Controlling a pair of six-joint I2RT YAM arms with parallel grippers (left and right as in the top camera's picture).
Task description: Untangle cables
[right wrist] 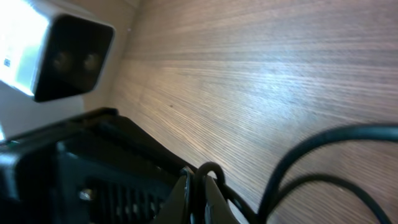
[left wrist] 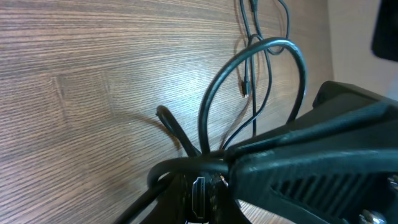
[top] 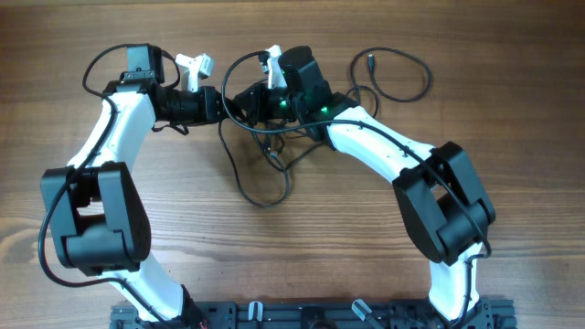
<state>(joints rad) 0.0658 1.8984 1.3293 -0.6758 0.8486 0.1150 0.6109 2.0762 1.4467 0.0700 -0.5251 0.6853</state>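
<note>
Overhead, I see both arms reaching in toward the far middle of the surface (top: 302,265), their wrists nearly nose to nose. The left gripper (top: 232,102) points right and the right gripper (top: 252,100) points left, just beside each other. The cables (top: 267,187) hang between and below them as a loose black tangle that trails down toward me in a long loop lying on the wood. One cord curls out to the right in a wide ring, well apart from the tangle, with its plug end (top: 370,59) lying flat.

From the left wrist, the left gripper is closed on the cables. A strand wraps across its tip and a tall arch of cord rises beyond it. From the right wrist, the right gripper is pressed tight, with a small bend of cable pinched at its tip. Two more strands sweep past on the right, blurred.
</note>
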